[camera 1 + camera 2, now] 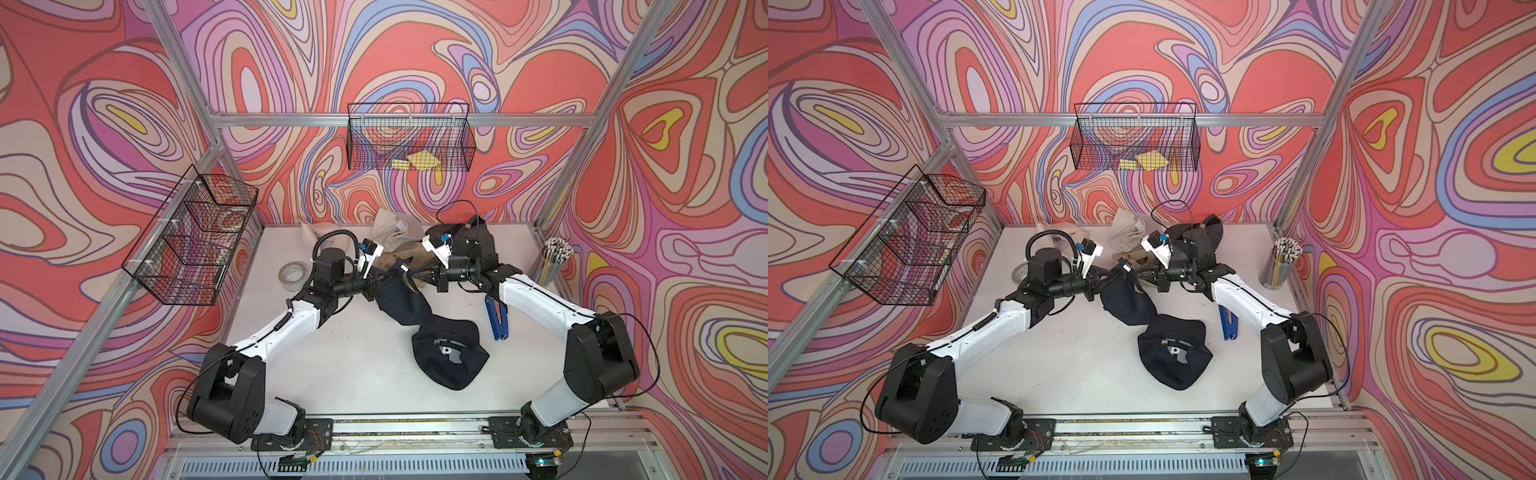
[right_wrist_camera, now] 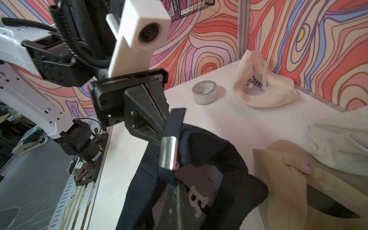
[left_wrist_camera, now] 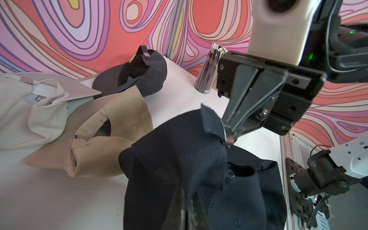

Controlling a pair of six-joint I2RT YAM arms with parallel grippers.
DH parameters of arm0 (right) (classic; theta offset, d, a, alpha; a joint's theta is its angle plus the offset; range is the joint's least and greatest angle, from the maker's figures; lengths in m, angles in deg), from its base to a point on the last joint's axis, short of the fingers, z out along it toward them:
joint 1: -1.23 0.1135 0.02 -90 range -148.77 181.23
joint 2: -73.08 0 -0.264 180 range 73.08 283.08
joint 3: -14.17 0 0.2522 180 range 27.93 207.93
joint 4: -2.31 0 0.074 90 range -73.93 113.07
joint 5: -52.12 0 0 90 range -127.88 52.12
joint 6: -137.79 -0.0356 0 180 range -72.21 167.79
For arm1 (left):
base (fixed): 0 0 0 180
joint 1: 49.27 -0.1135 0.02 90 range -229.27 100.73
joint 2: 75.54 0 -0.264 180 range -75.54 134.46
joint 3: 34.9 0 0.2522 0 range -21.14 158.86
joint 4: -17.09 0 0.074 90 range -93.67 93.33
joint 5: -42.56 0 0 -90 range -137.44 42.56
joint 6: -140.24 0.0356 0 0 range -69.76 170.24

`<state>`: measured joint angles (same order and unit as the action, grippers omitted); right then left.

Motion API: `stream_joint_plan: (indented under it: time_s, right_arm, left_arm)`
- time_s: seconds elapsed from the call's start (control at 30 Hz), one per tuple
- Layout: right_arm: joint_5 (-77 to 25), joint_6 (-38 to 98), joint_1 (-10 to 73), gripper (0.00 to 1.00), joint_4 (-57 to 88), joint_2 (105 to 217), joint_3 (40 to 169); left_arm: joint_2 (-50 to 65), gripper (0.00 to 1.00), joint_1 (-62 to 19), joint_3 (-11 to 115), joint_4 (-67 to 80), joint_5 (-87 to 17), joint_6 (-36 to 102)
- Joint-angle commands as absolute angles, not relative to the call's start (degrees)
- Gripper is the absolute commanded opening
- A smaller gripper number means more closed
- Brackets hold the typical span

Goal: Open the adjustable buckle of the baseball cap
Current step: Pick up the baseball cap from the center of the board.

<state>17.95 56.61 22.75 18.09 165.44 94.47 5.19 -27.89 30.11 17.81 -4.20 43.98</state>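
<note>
Tabletop (image 1: 332,365): cap strap (image 2: 176,119) stretched sideways between left tool (image 2: 159,136), right tool (image 3: 229,137).

Bright even light, soft shadows; left fingers (image 3: 180,211) blur up close.

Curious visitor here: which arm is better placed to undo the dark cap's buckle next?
Probably right. The right tool is shut beside the buckle, at the strap end, ready to pull it free. The left tool pinches the cap on the buckle's other side, anchoring it.
</note>
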Motion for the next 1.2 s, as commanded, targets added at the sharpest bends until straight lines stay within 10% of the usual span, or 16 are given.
stream_joint_plan:
  time_s: [0.0,0.3,1.17]
  right_arm:
    - [13.93,53.17,22.98,0.00,16.68,166.27,93.89]
    - [8.48,54.04,23.00,0.44,27.19,162.92,98.32]
    - [8.70,64.47,27.25,0.60,43.92,168.57,118.12]
  left_arm:
    - [4.53,0.00,-27.58,29.85,20.73,-3.01,43.56]
    - [4.44,0.00,-27.65,29.66,19.85,-4.43,44.14]
    - [5.23,0.00,-27.64,31.95,16.47,-0.51,45.58]
